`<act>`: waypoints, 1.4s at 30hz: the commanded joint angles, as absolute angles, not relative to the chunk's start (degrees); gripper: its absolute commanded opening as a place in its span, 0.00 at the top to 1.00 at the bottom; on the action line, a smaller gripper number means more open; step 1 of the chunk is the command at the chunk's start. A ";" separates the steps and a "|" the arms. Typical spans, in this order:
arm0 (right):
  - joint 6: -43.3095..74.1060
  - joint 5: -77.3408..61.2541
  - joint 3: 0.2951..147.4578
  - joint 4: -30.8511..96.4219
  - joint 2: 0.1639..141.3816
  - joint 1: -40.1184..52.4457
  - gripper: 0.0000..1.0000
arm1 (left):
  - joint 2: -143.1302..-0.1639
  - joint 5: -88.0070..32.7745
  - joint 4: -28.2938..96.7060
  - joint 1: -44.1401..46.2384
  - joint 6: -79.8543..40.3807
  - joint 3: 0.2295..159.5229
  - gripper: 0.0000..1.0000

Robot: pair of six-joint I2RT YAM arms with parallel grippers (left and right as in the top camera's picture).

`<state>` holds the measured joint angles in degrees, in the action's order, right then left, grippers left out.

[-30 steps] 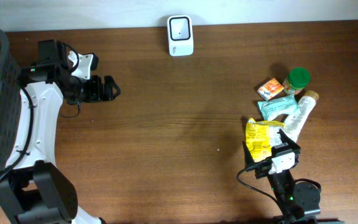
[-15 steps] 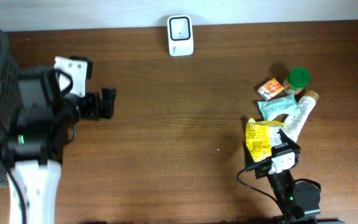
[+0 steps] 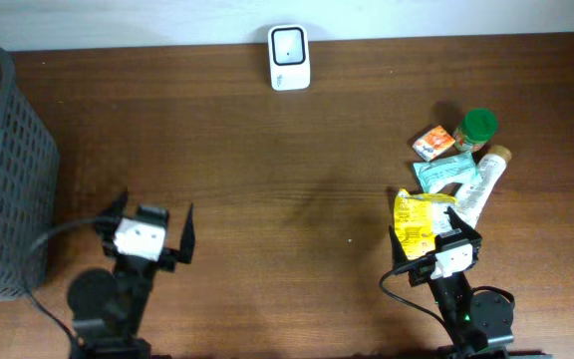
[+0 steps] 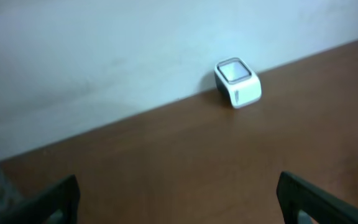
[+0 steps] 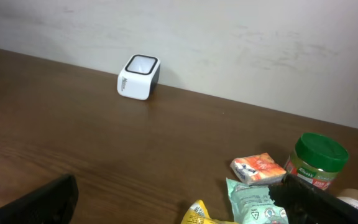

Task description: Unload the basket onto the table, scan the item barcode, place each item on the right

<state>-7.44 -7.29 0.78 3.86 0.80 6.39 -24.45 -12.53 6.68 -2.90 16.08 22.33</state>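
Observation:
The white barcode scanner (image 3: 289, 57) stands at the table's far edge, also in the left wrist view (image 4: 238, 82) and the right wrist view (image 5: 138, 77). The items lie in a cluster at the right: a yellow packet (image 3: 417, 221), a teal packet (image 3: 444, 173), an orange box (image 3: 432, 142), a green-lidded jar (image 3: 477, 128) and a pale tube (image 3: 486, 184). My right gripper (image 3: 431, 236) hangs open over the yellow packet's near end, holding nothing. At the near left, far from the items, my left gripper (image 3: 155, 206) stands open and empty.
A dark mesh basket (image 3: 3, 170) stands at the left edge of the wooden table (image 3: 287, 189). A pale wall runs behind the scanner. In the right wrist view the orange box (image 5: 258, 168) and jar (image 5: 319, 158) sit ahead on the right.
My left arm has swung from beside the basket at the far left back to the near edge, and now faces the scanner. The right arm and the items have not moved.

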 commanded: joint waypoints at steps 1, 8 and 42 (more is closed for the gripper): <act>-6.76 -6.83 0.32 3.92 0.19 6.83 0.02 | -17.39 -12.21 3.05 -2.74 17.50 12.93 0.01; -6.76 -6.83 0.32 3.92 0.19 6.83 0.02 | -8.99 -12.19 2.59 -1.85 17.50 2.90 0.01; -6.76 -6.81 0.32 3.92 0.21 6.83 0.02 | -0.30 -12.16 3.57 -1.17 17.45 0.58 0.01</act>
<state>-7.44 -7.29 0.78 3.86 0.78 6.39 -0.84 -12.56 3.62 -1.45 16.78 1.02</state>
